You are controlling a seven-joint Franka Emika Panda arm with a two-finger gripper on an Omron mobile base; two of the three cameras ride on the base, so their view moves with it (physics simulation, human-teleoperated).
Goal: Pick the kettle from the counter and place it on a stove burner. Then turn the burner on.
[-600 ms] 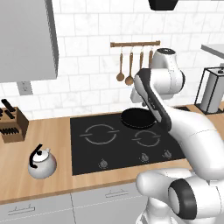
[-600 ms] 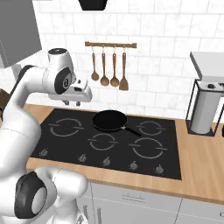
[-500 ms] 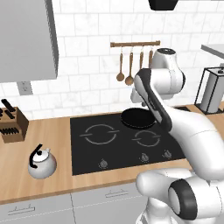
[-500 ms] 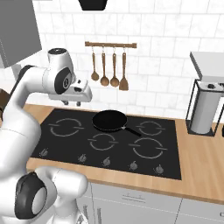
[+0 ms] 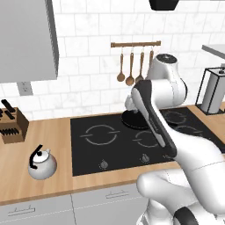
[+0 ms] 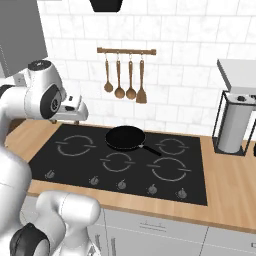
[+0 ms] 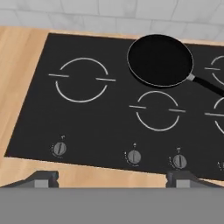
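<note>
Two base views look forward and down from behind the arm, left and right, sharing the cooktop (image 5: 132, 140) and frying pan (image 6: 125, 137). Hand view hangs close above the cooktop's front edge, facing the wall.

I find no words, brand names or numbers to read anywhere in front of me. The nearest things to signs are the grey ring markings on the black cooktop (image 7: 109, 113), which carry no letters, and the small tick marks above its knobs (image 7: 59, 148), too tiny and blurred for me to make out as symbols or figures.
</note>
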